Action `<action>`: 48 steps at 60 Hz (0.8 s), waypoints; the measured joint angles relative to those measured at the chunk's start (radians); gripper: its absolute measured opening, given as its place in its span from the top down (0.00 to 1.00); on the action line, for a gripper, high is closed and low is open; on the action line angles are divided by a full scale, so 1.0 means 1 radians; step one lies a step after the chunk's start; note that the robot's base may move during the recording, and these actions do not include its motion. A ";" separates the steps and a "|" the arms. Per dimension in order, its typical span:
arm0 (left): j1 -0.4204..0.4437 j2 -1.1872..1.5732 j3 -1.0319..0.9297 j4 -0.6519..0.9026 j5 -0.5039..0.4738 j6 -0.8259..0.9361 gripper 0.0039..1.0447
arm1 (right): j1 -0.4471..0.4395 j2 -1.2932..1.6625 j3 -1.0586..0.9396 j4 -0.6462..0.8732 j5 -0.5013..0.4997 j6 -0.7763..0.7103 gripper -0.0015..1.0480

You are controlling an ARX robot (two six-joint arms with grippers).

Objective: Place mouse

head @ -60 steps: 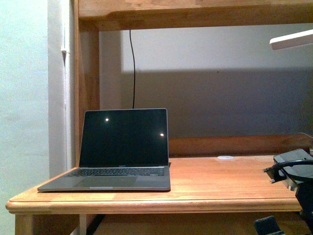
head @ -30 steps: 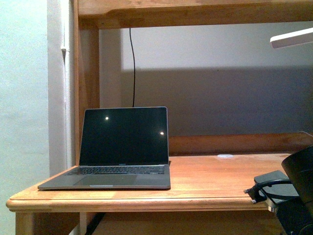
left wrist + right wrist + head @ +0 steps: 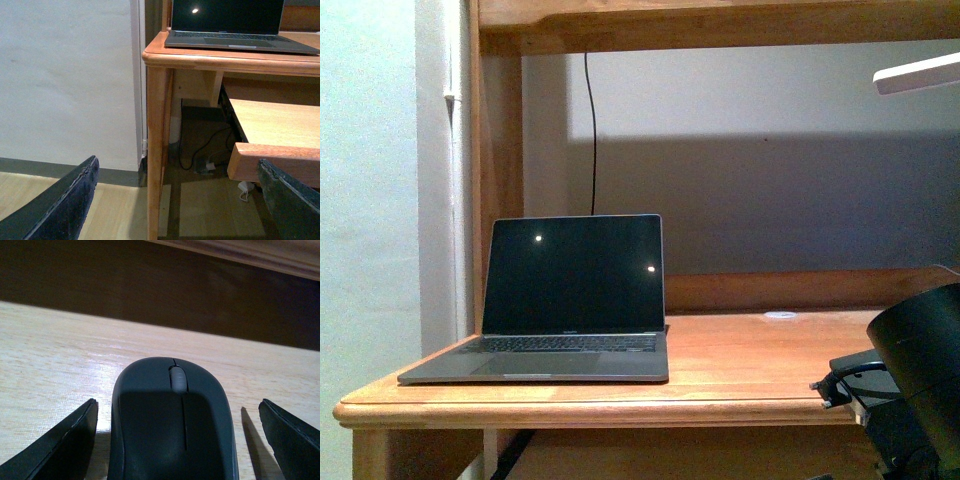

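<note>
Though not touching it, got the right fingers (image 3: 60,445) spread wide either side of the mouse (image 3: 172,425), flat on pale wood (image 3: 60,355), dead centre between them, long axis straight out along the fingers, scroll wheel (image 3: 177,379) at far end. Probably just a straight inward squeeze. Forget the left fingers (image 3: 65,205): wide, empty, no mouse near

Mouse (image 3: 172,425) matte dk-grey plastic; desk (image 3: 750,372) varnished wood, slight sheen; laptop (image 3: 565,300) prob. metal.

Open laptop (image 3: 570,290) with a dark screen sat on the left of the wooden desk (image 3: 740,385), a white disc (image 3: 781,316) lay further right near the back, black cable (image 3: 592,130) hung behind.
</note>
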 joint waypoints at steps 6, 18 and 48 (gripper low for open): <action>0.000 0.000 0.000 0.000 0.000 0.000 0.07 | -0.002 0.004 0.003 -0.004 -0.018 0.020 0.25; 0.000 0.000 0.000 0.000 0.000 0.000 0.07 | -0.015 -0.012 0.002 -0.021 -0.037 0.048 0.42; 0.000 0.000 0.000 0.000 0.000 0.000 0.07 | -0.010 -0.340 0.063 -0.209 -0.053 0.074 0.44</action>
